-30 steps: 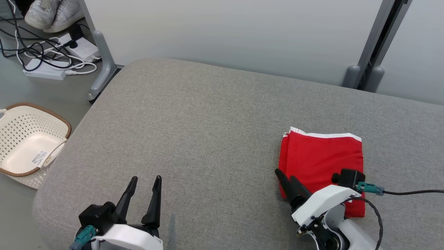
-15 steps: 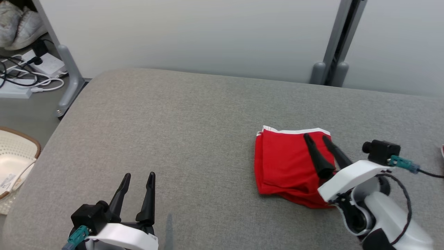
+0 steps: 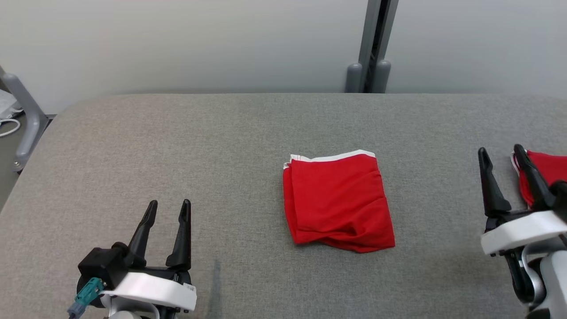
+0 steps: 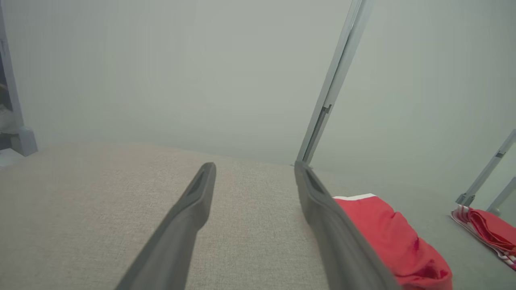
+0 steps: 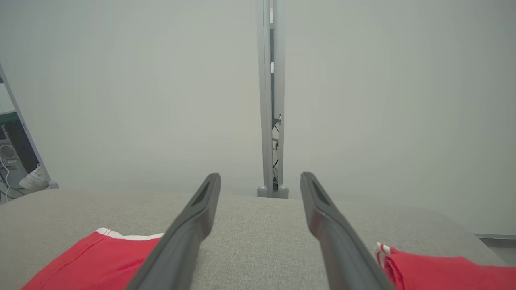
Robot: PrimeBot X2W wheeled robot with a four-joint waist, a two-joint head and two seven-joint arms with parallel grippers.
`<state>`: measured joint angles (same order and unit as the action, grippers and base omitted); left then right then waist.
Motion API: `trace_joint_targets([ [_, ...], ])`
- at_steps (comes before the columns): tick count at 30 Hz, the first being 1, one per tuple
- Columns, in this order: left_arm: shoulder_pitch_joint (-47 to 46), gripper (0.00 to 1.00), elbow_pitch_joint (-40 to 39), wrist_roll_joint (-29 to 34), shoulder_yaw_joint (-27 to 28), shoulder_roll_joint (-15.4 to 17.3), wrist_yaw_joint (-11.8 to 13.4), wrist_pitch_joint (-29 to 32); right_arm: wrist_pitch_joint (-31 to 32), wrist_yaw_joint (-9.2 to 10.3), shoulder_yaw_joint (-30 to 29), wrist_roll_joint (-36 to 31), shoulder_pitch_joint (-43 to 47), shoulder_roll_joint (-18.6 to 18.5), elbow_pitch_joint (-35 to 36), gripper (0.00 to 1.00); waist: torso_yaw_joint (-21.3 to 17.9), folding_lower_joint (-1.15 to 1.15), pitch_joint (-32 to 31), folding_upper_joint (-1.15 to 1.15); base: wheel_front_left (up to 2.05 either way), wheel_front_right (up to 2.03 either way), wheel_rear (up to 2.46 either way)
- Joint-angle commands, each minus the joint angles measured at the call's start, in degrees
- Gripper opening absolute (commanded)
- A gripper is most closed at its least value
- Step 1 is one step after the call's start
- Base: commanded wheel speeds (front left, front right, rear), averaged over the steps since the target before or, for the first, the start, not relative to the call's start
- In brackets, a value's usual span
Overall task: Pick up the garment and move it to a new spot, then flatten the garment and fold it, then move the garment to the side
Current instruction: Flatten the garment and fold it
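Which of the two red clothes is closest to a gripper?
The red garment at the far right edge, right beside the right gripper. The other, the folded garment, lies alone in the middle, well apart from it.

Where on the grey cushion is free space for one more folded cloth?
Widest free patch: the cushion beyond the left gripper, to the left of the folded red garment. Also free: the strip from that garment back to the wall. Narrower: the gap between it and the right gripper. Crowded: the right edge, where a second red garment lies.
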<state>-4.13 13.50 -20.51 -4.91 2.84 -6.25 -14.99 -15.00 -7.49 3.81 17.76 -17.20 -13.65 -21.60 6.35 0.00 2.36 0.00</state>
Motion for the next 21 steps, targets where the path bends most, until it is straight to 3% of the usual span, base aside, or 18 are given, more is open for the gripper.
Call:
trace_joint_targets([
  [1,-0.54,1.00,-0.25,0.42,0.20,0.19,-0.09,-0.15,-0.27,0.00,-1.26,-1.19,1.84,0.66,1.27,1.00,-0.44,0.00,0.32,0.00,0.00,0.00,0.00],
  [8,0.26,1.00,-0.48,1.25,0.47,0.20,-0.19,-0.15,-0.30,0.00,-8.87,-8.94,8.43,6.65,10.40,1.00,-1.50,0.00,0.62,0.00,0.00,0.00,0.00],
  [21,0.60,1.00,-0.09,1.40,-0.31,0.20,-0.23,-0.15,-0.30,0.00,-9.39,-11.63,10.30,9.51,11.88,1.00,-0.83,0.00,0.73,0.00,0.00,0.00,0.00],
])
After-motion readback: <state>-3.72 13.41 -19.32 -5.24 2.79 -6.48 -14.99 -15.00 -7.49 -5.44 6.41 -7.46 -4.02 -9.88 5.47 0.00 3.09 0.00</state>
